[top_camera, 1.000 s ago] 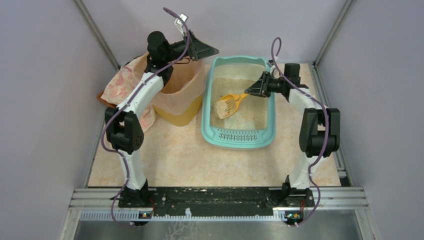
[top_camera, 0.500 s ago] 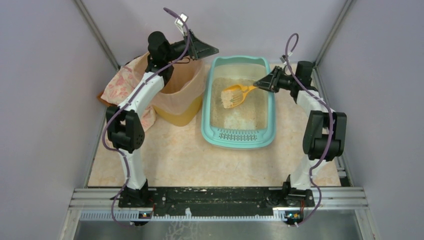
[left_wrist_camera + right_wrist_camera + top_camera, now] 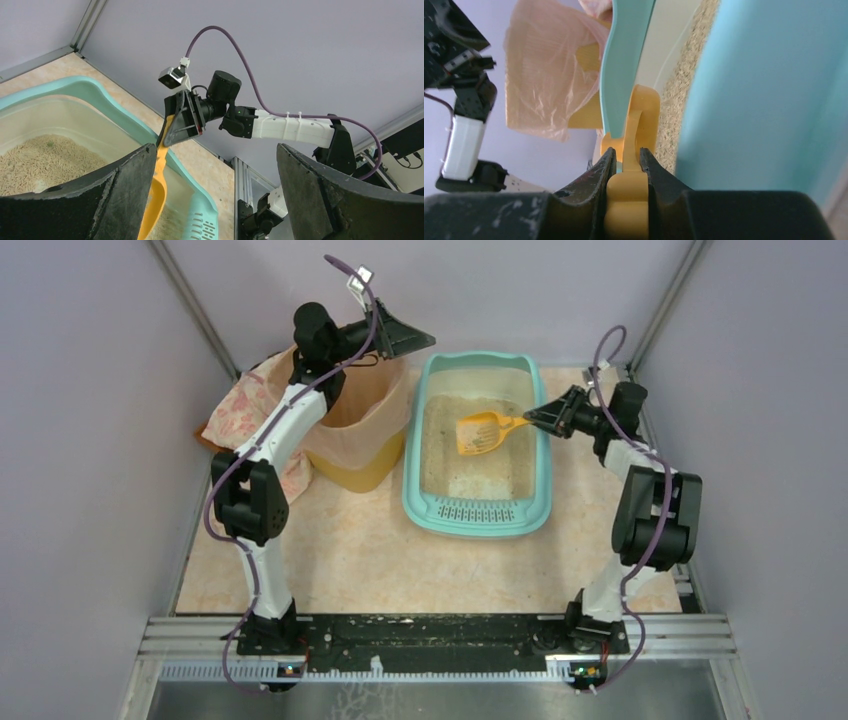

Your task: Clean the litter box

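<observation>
The teal litter box (image 3: 478, 524) with beige litter (image 3: 478, 472) lies mid-table, its slotted grille at the near end. My right gripper (image 3: 532, 416) is shut on the handle of a yellow slotted scoop (image 3: 480, 433), held over the back of the litter near the box's right rim. In the right wrist view both fingers (image 3: 599, 177) clamp the scoop handle (image 3: 628, 205), with the box rim (image 3: 624, 60) ahead. My left gripper (image 3: 405, 337) hangs open and empty above the yellow bin (image 3: 360, 472). In the left wrist view, the scoop (image 3: 155, 195) and box (image 3: 200, 200) show past its spread fingers (image 3: 120, 200).
The round yellow bin carries a peach bag liner (image 3: 350, 430) and stands just left of the litter box. A floral cloth bundle (image 3: 240, 405) lies left of the bin by the wall. An aluminium rail (image 3: 440, 635) runs along the near edge.
The right gripper has carried the scoop up and toward the back right of the box. The heap of litter it held a second ago no longer shows. The left arm has not moved.
</observation>
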You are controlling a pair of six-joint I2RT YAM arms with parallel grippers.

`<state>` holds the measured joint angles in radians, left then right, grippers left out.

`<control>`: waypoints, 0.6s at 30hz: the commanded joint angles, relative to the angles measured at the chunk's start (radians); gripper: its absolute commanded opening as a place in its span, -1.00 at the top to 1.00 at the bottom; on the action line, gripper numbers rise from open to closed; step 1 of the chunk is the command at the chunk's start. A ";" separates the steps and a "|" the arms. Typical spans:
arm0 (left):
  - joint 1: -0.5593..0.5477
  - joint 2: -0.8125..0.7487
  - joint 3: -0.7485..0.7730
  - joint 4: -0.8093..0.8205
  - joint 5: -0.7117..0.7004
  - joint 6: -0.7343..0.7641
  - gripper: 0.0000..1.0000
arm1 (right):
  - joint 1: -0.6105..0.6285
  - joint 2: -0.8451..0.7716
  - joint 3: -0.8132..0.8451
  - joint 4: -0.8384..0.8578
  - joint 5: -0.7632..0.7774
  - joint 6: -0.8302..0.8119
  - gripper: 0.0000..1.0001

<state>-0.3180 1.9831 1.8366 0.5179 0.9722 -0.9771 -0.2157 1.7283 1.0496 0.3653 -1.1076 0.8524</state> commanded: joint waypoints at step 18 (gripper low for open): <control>0.011 -0.031 -0.010 0.051 0.010 -0.013 -0.89 | 0.031 -0.099 0.060 -0.069 -0.003 -0.116 1.00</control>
<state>-0.3153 1.9827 1.8355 0.5251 0.9722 -0.9897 -0.1848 1.6821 1.0496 0.2985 -1.1049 0.7826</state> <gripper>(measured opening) 0.943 0.204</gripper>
